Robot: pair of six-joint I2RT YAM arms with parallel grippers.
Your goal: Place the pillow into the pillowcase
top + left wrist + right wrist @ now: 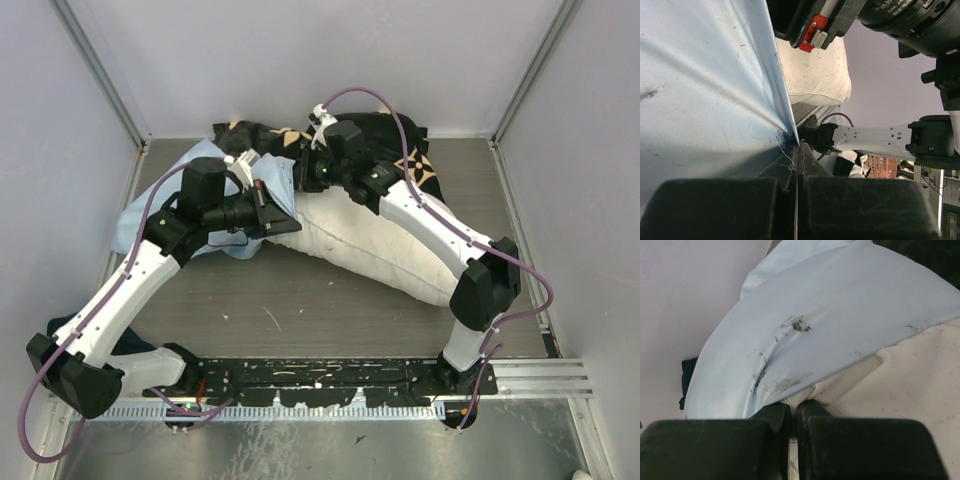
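— Pincers, how do they stand?
— We find left pincer [796, 150] nipping the pillowcase [165, 205] hem and right pincer nipping the pillow.
— And the pillow [380, 245]?
— We note it right of both, long axis running near-right.

The top camera sits above and behind the arm bases and looks down and forward over the whole table [330, 310], far enough back to take in both arms and the side walls. The left wrist camera sits just behind the left gripper [796, 155] and looks along its fingers, very near the pillowcase [705, 90]. Beyond that it catches the pillow [815, 70] and the right arm [875, 137]. The right wrist camera looks along the right gripper [794, 407], close on the same pillowcase and pillow. All three views share that patch.
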